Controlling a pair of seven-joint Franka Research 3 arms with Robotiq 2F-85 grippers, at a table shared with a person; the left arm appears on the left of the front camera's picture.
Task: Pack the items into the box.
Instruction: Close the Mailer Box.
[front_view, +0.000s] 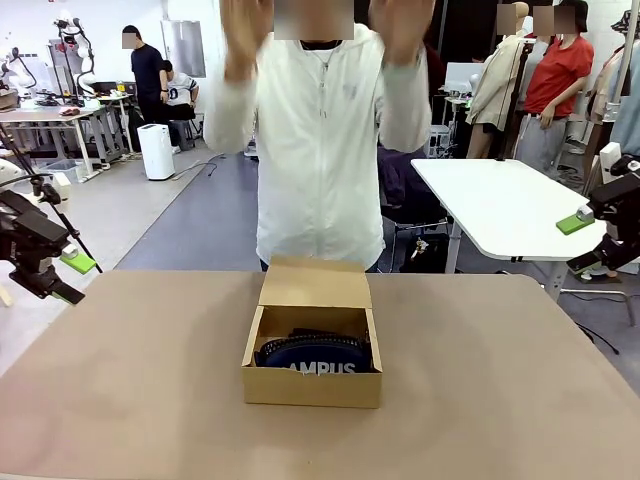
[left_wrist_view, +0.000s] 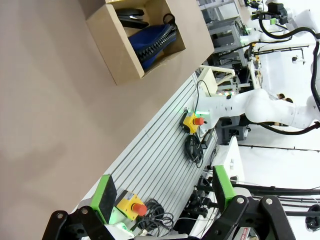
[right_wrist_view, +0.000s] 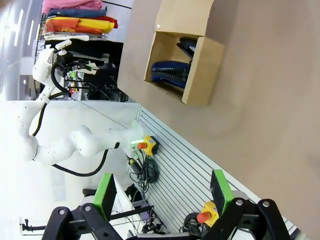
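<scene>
The brown table (front_view: 150, 400) is matt and plain. The box (front_view: 312, 385) sits at its middle, open, with its flap lid standing up on the side toward the far edge. The navy pouch (front_view: 320, 355) lies inside against the near wall, its white lettering partly hidden by the cardboard. Behind it in the box is a black bar (right_wrist_view: 187, 46).

The left gripper (front_view: 75, 280) hangs off the table's left edge and the right gripper (front_view: 582, 243) off its right edge, both well away from the box. In each wrist view the green pads (left_wrist_view: 105, 197) stand wide apart with nothing between them.

A person in a white jacket stands at the far edge with both hands (front_view: 245, 35) raised high. Beyond are a grey floor, a white side table (front_view: 500, 210) and a white bin (front_view: 157, 150). Below the near edge runs a slatted metal base carrying a yellow stop button box (left_wrist_view: 192, 121).
</scene>
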